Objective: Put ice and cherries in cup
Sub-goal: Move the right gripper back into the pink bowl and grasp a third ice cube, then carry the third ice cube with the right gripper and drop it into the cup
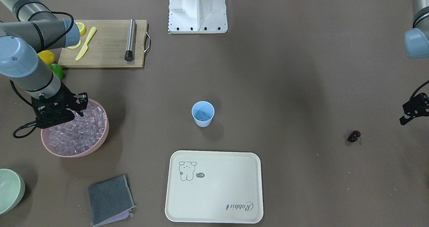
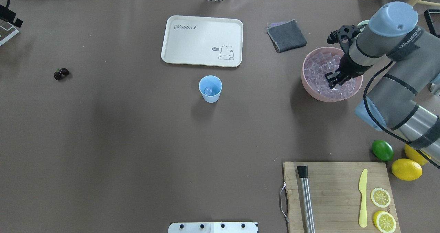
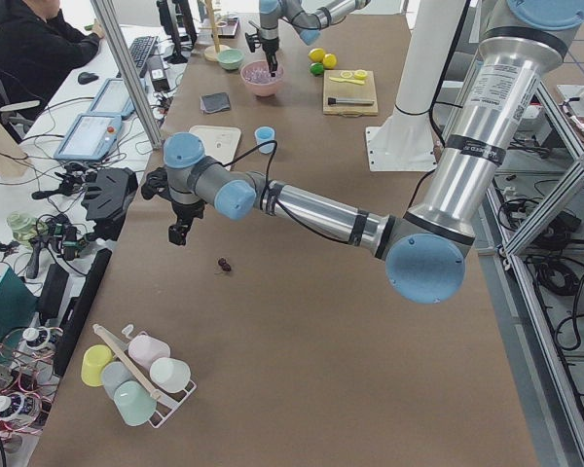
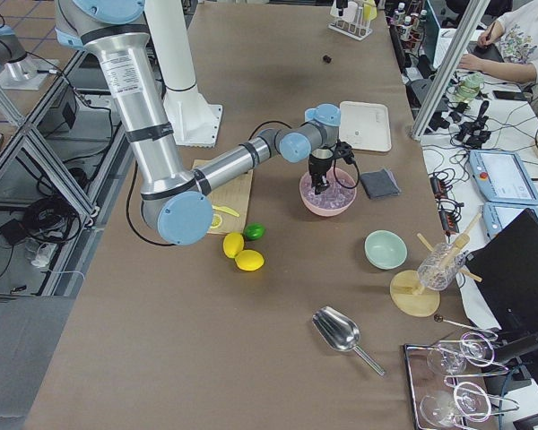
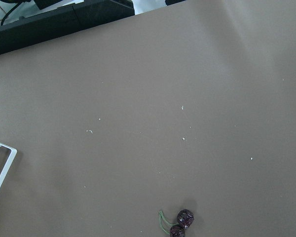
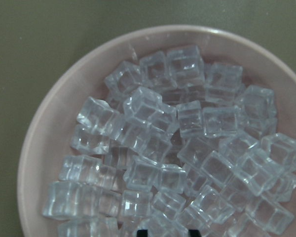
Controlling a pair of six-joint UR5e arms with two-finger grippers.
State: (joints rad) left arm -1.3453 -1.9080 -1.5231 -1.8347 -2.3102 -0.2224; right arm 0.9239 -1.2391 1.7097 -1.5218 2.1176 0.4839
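Note:
The light-blue cup [image 2: 210, 88] stands upright mid-table with one ice cube [image 2: 208, 90] inside; it also shows in the front view [image 1: 202, 114]. The cherries [image 2: 61, 73] lie on the table far left, seen also from the left wrist [image 5: 181, 223]. Many ice cubes [image 6: 153, 143] fill the pink bowl [image 2: 307, 85]. My right gripper [image 2: 335, 81] reaches down into the ice, its fingertips [image 6: 143, 232] about one cube apart with a cube between them. My left gripper [image 1: 414, 111] hangs above the table near the cherries, apart from them; its jaws are not clear.
A cream tray [image 2: 202, 40] and a grey cloth [image 2: 286, 35] lie beyond the cup. A cutting board [image 2: 330, 191] with a steel muddler, yellow knife and lemon slices is at the near right, beside a lime [image 2: 382, 150] and lemons [image 2: 406, 169]. A pale green bowl [image 1: 10, 190] sits past the pink bowl.

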